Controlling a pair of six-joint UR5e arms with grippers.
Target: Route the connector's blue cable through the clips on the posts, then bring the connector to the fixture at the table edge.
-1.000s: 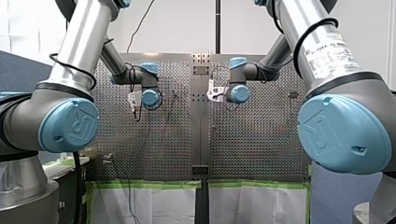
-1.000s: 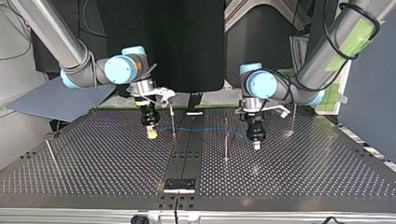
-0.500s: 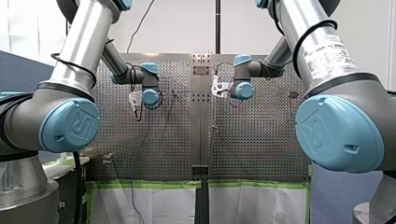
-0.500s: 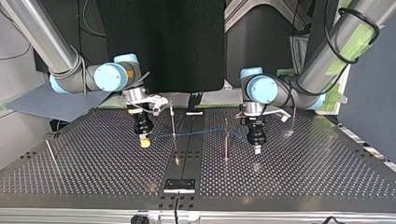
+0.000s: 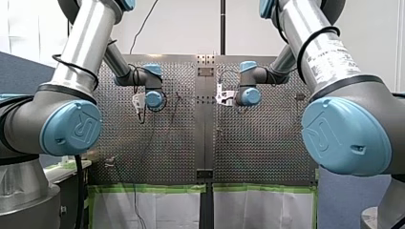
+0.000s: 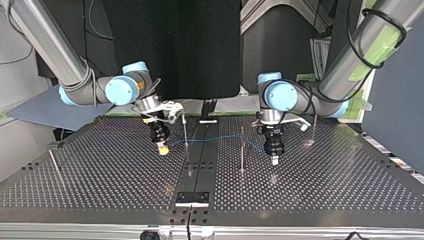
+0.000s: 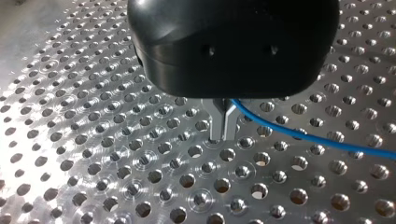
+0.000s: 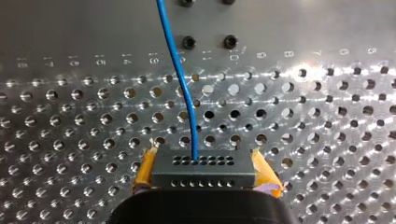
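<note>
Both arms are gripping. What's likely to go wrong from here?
1. Left jaws pinch the cable high up between their thin metal fingers; a pull may slide it out.
2. The cable runs past both posts between the arms; whether it sits in the clips I can't tell, so it may ride off.
3. Right jaws hold the connector by its ends; a sideways cable pull may twist it between the yellow pads.

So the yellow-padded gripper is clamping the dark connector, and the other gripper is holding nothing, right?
Not quite. My right gripper does clamp the connector between its yellow pads, but my left gripper is not empty: the left wrist view shows its metal fingers shut on the blue cable.
</note>
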